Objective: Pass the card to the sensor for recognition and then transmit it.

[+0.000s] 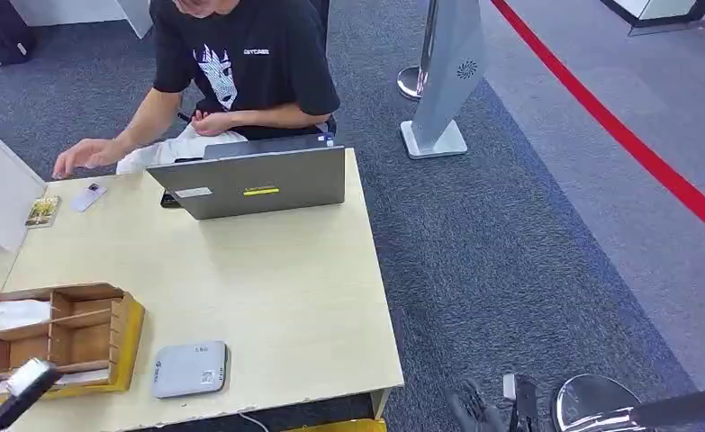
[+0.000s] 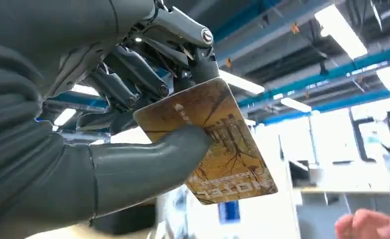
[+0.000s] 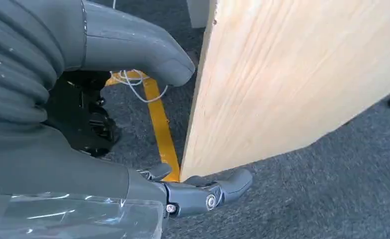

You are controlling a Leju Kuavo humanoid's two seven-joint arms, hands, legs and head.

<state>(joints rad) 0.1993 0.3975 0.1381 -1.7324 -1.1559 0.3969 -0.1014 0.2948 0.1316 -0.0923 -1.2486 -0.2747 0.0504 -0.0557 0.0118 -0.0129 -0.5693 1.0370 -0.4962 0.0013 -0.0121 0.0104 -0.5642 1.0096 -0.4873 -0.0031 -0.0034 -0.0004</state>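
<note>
My left hand (image 2: 133, 119) holds a golden-brown card (image 2: 222, 149) pinched between the thumb and the fingers, with the printed face towards the camera. The grey sensor pad (image 1: 188, 369) lies flat on the table (image 1: 285, 288) near its front edge, just right of the wooden card box (image 1: 60, 337). My left arm (image 1: 11, 396) comes in at the bottom left corner, in front of the box. My right hand (image 1: 474, 407) hangs low beside the table's right side, its fingers (image 3: 207, 191) apart and holding nothing.
A person sits behind the table with a hand (image 1: 83, 157) stretched over its far left; a person's hand (image 2: 369, 225) also shows beyond the card. A grey laptop (image 1: 254, 180), a second card (image 1: 42, 211) and a small device (image 1: 88, 196) lie at the back. A white kiosk (image 1: 443, 81) stands on the carpet.
</note>
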